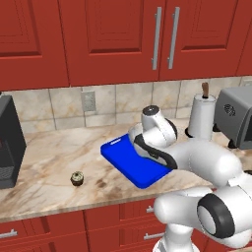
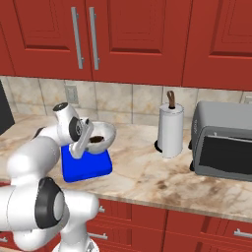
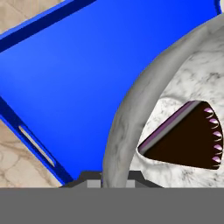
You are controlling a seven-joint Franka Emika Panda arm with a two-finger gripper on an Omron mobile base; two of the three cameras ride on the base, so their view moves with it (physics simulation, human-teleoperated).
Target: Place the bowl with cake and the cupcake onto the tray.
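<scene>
My gripper (image 2: 87, 141) is shut on the near rim of the pale grey-white bowl (image 2: 102, 134), which holds a dark brown wedge of cake (image 3: 188, 140). The bowl hangs slightly tilted over the far part of the bright blue tray (image 2: 86, 166); whether it touches the tray I cannot tell. In the hand view the bowl's rim (image 3: 131, 109) runs down between my fingertips, with the tray (image 3: 78, 74) and its slot handle (image 3: 37, 144) beneath. The small dark cupcake (image 1: 77, 178) stands on the counter, left of the tray (image 1: 129, 165) and apart from it.
A paper towel roll (image 2: 170, 130) and a grey toaster oven (image 2: 224, 142) stand right of the tray. A black appliance (image 1: 9, 142) sits at the counter's far left. Red cabinets hang overhead. The counter's front edge (image 1: 74, 209) runs close to the cupcake.
</scene>
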